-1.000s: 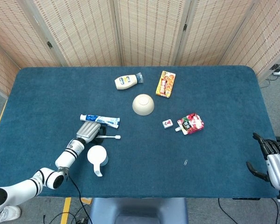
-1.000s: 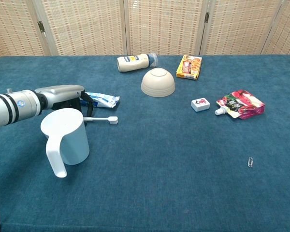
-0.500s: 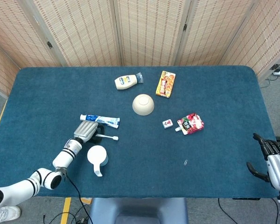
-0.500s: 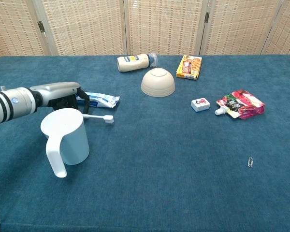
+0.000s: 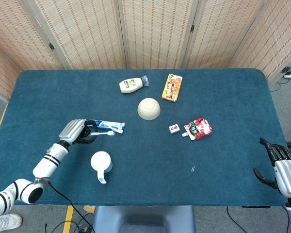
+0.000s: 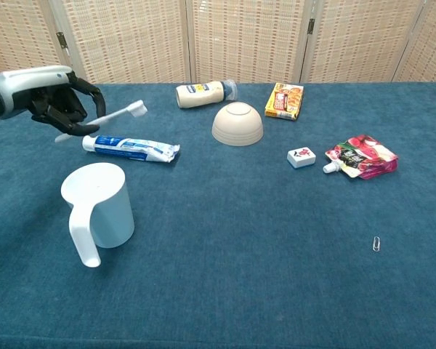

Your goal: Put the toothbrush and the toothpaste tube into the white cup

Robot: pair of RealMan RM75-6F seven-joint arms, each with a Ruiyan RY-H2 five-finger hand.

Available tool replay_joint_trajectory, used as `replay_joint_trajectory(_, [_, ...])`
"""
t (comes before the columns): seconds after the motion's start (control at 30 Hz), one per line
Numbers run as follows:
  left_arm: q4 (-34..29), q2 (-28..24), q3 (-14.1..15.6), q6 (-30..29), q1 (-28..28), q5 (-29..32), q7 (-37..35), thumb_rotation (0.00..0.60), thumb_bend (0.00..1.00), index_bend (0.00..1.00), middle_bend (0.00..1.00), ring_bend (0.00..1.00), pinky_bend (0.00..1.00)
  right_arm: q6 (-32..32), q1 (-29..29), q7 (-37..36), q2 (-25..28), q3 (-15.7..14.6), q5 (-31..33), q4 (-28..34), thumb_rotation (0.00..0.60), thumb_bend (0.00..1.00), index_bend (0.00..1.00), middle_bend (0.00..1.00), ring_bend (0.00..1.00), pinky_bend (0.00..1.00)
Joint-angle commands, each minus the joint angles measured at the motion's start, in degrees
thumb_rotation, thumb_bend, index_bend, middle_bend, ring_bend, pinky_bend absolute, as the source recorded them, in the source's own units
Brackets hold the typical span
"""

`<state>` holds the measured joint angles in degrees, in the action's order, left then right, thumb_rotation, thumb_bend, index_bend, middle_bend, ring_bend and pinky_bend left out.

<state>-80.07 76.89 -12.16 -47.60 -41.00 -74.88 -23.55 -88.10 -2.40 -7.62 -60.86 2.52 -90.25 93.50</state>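
My left hand holds the white toothbrush up off the table, bristle end pointing right. The toothpaste tube lies flat on the blue cloth just below and right of that hand. The white cup stands upright nearer the front, its handle toward me, nothing visible inside. My right hand hangs at the table's right front edge, fingers apart, holding nothing.
An upturned cream bowl sits mid-table. Behind it lie a mayonnaise bottle and a yellow snack box. A small white box, a red pouch and a paper clip lie to the right.
My left hand has lifted the toothbrush off the cloth and drawn back to the left and upward. The tube and the cup have not moved.
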Motion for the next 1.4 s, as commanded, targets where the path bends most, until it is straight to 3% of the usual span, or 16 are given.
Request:
replay_joint_trajectory(0.03, [-6.28, -5.13, -0.32, -1.92, 1.76, -5.37, -10.6, 0.6, 0.5, 0.64, 1.0, 0.94, 1.0, 0.3, -0.26, 0.22, -0.16, 0.02, -0.13, -0.03, 0.6, 0.21, 0.04, 0.19, 0.2, 0.18])
replay_joint_trajectory(0.23, [-10.53, -8.71, 1.75, -3.93, 1.19, -14.34, -28.5, 0.6, 0.5, 0.65, 1.0, 0.93, 1.0, 0.53, -0.37, 0.5, -0.18, -0.02, 0.0, 0.12, 0.6, 0.21, 0.04, 0.19, 0.2, 0.18])
replay_joint_trajectory(0.4, [-11.38, -9.53, 3.66, -6.76, 0.24, -19.44, -36.58, 0.6, 0.5, 0.65, 1.0, 0.93, 1.0, 0.34, -0.1, 0.7, -0.12, -0.1, 0.27, 0.31, 0.6, 0.21, 0.04, 0.19, 0.2, 0.18])
replay_joint_trajectory(0.73, [-11.8, -6.98, 7.74, -10.25, -1.06, -23.52, -38.78, 0.6, 0.5, 0.65, 1.0, 0.93, 1.0, 0.36, 0.02, 0.77, -0.23, -0.25, 0.32, 0.35, 0.6, 0.21, 0.04, 0.19, 0.2, 0.18])
replay_joint_trajectory(1.03, [-8.79, -3.65, 9.7, -9.29, -1.67, -21.19, -35.81, 0.6, 0.5, 0.65, 1.0, 0.92, 1.0, 0.22, 0.24, 0.34, -0.32, -0.29, 0.55, -0.1, 0.6, 0.21, 0.04, 0.19, 0.21, 0.18])
replay_joint_trajectory(1.4, [-7.69, -4.1, 11.76, -10.54, -0.99, -19.94, -36.37, 0.6, 0.5, 0.64, 1.0, 0.92, 0.99, 0.21, 0.08, 0.48, -0.38, -0.27, 0.16, 0.07, 0.6, 0.21, 0.04, 0.19, 0.21, 0.18])
